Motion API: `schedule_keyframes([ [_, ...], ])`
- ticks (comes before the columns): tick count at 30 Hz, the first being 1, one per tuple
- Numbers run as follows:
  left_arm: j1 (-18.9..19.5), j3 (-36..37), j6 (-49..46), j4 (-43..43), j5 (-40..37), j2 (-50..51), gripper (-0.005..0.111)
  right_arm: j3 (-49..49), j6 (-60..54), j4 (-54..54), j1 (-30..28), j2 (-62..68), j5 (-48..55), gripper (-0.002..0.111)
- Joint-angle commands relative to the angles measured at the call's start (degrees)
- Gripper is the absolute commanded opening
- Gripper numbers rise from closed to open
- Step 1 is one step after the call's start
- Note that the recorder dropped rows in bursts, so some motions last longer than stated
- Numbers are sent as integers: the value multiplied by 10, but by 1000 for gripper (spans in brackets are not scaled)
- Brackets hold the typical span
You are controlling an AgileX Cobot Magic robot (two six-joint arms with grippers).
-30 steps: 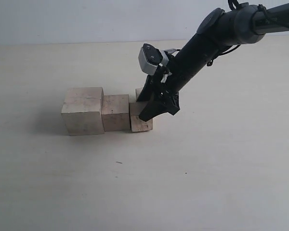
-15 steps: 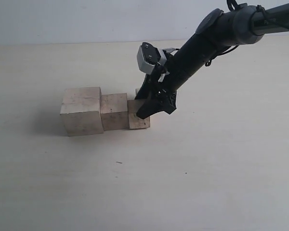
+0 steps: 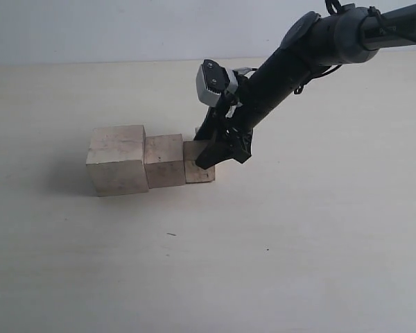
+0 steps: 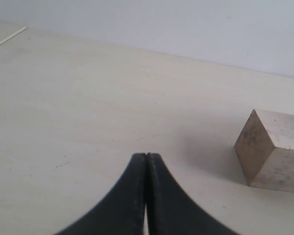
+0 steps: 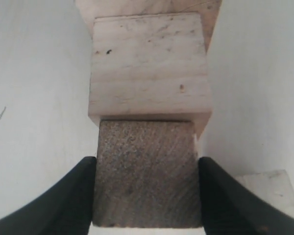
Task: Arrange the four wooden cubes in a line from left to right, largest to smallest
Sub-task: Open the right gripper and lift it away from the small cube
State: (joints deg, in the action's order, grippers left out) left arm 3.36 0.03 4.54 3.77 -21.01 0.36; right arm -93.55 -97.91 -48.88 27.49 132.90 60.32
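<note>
The bench [image 3: 319, 229] was pale & matt, smooth w/ a few dark specks; material unclear. The largest cube [image 3: 118, 163] was whitish bare wood, unvarnished, matt, w/ faint grain & scuffs. The second cube [image 3: 164, 161] looked much the same: pale raw wood, fine grain lines, small dark flecks on top. The third cube [image 5: 146, 174], tanner, had a rough, sawn-looking top w/ diagonal marks, no sheen. The fourth cube [image 5: 269, 188], partly seen, was pale matt wood. The right end effector [image 5: 147, 196] had black fingers [image 5: 78, 196], smooth, slight sheen, prob. plastic or rubber. The left end effector [image 4: 146, 161] was alike: black, smooth, semi-matt. The arm [image 3: 291, 62] was dark w/ dull sheen; its camera housing [image 3: 211, 82] grey, satin.
</note>
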Motion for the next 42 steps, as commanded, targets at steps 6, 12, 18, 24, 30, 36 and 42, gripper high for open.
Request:
schedule_keyframes([
  [6, -1, 0, 1, -1, 4, -4, 0, 0, 57, 24, -1, 11, -18, 31],
  [12, -1, 0, 1, -1, 4, -4, 0, 0, 80, 24, -1, 9, -21, 63],
  [18, -1, 0, 1, -1, 4, -4, 0, 0, 80, 19, -1, -6, -22, 66],
  [24, -1, 0, 1, -1, 4, -4, 0, 0, 80, -4, -1, -22, -6, 68],
  [30, -1, 0, 1, -1, 4, -4, 0, 0, 126, 0, -1, -53, -2, 72],
  [36, -1, 0, 1, -1, 4, -4, 0, 0, 303, 7, -1, -90, -38, 63],
  [42, -1, 0, 1, -1, 4, -4, 0, 0, 456, 39, -2, -95, -111, 25],
])
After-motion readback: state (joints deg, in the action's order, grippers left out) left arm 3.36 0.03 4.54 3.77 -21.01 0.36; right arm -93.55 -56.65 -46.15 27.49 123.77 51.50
